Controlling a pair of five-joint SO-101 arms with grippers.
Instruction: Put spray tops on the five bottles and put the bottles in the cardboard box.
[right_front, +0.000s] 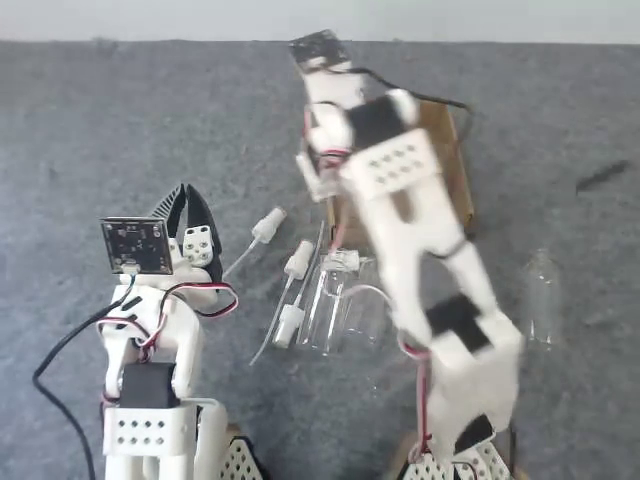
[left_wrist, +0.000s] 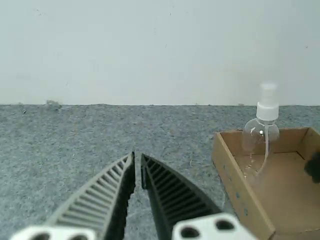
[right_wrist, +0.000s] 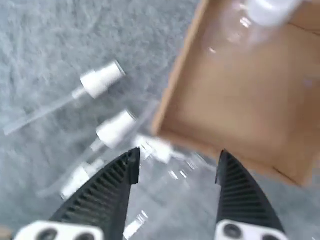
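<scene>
R tool (right_wrist: 178, 151) spread over bottles (right_wrist: 159, 148), box (right_wrist: 235, 105) beside

Bright, even, diffuse light falls across the grey surface (right_front: 100, 120), leaving only faint, soft-edged shadows. Small white glints sit on the clear bottle (left_wrist: 260, 135). In the high view the right arm (right_front: 420, 230) is smeared with blur. The right wrist view is blurred throughout, including the cardboard box (right_wrist: 240, 100).

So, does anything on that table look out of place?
One clear plastic bottle sits alone, apart from the other clear bottles and loose white spray tops clustered near the brown cardboard box.
</scene>
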